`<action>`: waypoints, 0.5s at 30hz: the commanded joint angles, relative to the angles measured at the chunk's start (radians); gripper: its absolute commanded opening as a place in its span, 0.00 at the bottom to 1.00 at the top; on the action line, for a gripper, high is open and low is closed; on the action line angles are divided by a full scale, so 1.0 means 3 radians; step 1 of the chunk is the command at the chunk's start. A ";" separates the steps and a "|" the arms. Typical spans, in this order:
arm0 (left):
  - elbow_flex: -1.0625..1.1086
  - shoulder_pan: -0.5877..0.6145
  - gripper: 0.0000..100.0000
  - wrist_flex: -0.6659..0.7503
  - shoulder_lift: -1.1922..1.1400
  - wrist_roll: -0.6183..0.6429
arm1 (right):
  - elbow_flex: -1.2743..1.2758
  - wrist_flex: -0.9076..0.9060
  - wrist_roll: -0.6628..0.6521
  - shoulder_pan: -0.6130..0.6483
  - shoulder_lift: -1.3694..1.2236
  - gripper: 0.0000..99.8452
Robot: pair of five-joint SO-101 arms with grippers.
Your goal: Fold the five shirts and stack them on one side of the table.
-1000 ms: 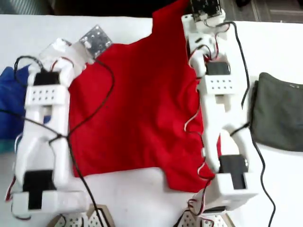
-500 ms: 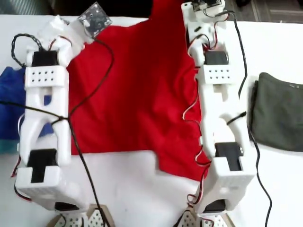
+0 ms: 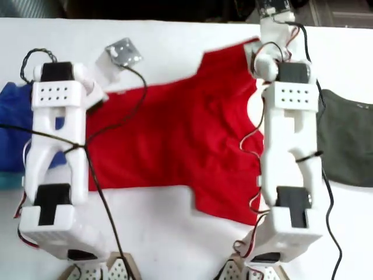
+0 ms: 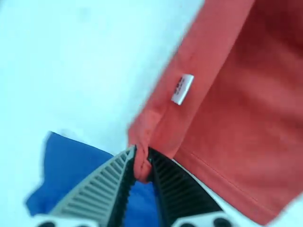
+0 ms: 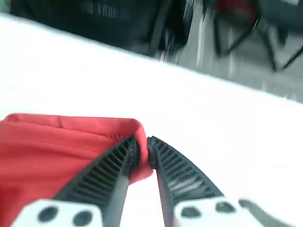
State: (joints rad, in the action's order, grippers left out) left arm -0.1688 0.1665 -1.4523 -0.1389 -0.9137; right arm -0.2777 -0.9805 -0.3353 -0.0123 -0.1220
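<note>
A red shirt (image 3: 180, 146) lies spread on the white table (image 3: 175, 41) between my two arms. My left gripper (image 3: 100, 84) is shut on the shirt's far left corner; in the left wrist view the fingers (image 4: 141, 165) pinch a fold of red cloth (image 4: 227, 118) beside a small white label (image 4: 182, 88). My right gripper (image 3: 257, 49) is shut on the far right corner, and its wrist view shows the red hem (image 5: 71, 142) clamped between the fingertips (image 5: 141, 152). The near hem lies loose toward the arm bases.
A blue shirt (image 3: 10, 128) lies at the table's left edge, partly under the left arm, and shows below the left gripper (image 4: 66, 179). A dark grey shirt (image 3: 347, 140) rests at the right edge. Black cables run over the red shirt. Chair legs stand beyond the far edge (image 5: 246, 28).
The shirt's far part, earlier draped past the table's far edge, now lies on the table. The right gripper moved rightward and the left came back nearer, stretching the far hem between them.
</note>
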 commanded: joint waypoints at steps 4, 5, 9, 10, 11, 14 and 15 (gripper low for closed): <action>-0.0138 -0.0136 0.02 -0.0721 0.0064 0.0000 | -0.0148 -0.1179 0.0010 -0.0033 0.0417 0.02; -0.0133 -0.0156 0.02 -0.0823 0.0059 0.0000 | -0.0148 -0.1353 0.0010 -0.0033 0.0442 0.02; 0.0118 -0.0212 0.02 -0.0921 0.0064 0.0000 | -0.0143 -0.1946 0.0010 -0.0049 0.0463 0.02; 0.0215 -0.0212 0.02 -0.0910 0.0064 0.0000 | -0.0143 -0.2053 0.0010 -0.0079 0.0458 0.02; 0.0307 -0.0202 0.02 -0.0900 0.0064 0.0000 | -0.0143 -0.2135 0.0010 -0.0110 0.0453 0.02; 0.0547 -0.0197 0.02 -0.0869 0.0064 0.0000 | -0.0138 -0.2386 0.0010 -0.0248 0.0448 0.02; 0.0614 -0.0197 0.02 -0.0869 0.0064 0.0000 | -0.0107 -0.2442 0.0005 -0.0279 0.0448 0.02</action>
State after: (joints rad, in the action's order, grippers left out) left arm -0.0215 0.1112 -1.7131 -0.1373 -0.9137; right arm -0.2793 -1.6586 -0.3353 -0.0660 -0.0284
